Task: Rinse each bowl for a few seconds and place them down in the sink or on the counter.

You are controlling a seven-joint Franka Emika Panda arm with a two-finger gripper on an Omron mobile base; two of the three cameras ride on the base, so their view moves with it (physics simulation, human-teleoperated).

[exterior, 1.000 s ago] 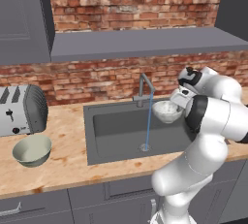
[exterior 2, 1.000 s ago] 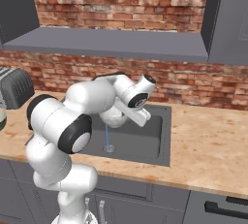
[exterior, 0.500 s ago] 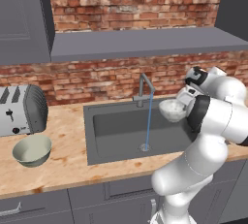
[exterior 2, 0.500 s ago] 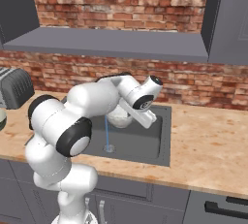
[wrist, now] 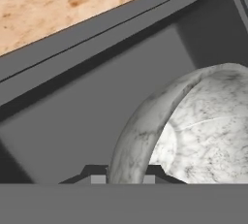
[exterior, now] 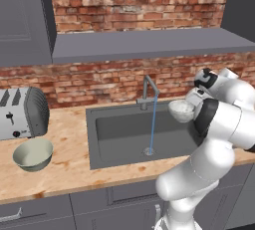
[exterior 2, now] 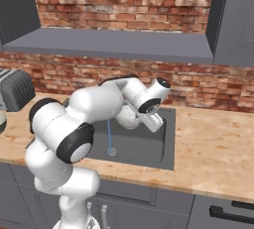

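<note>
The speckled bowl (exterior: 181, 110) is gripped at its rim by nearly closed jaws over the sink (exterior: 119, 139), right of the running tap (exterior: 149, 90), not yet set down. The cream bowl (exterior: 33, 154) waits unrinsed on the surface (exterior: 64, 169).

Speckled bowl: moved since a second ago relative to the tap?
Yes. The speckled bowl, gripped by the end effector, has drifted right, away from the tap and its water stream, and sits over the sink's right side.
</note>
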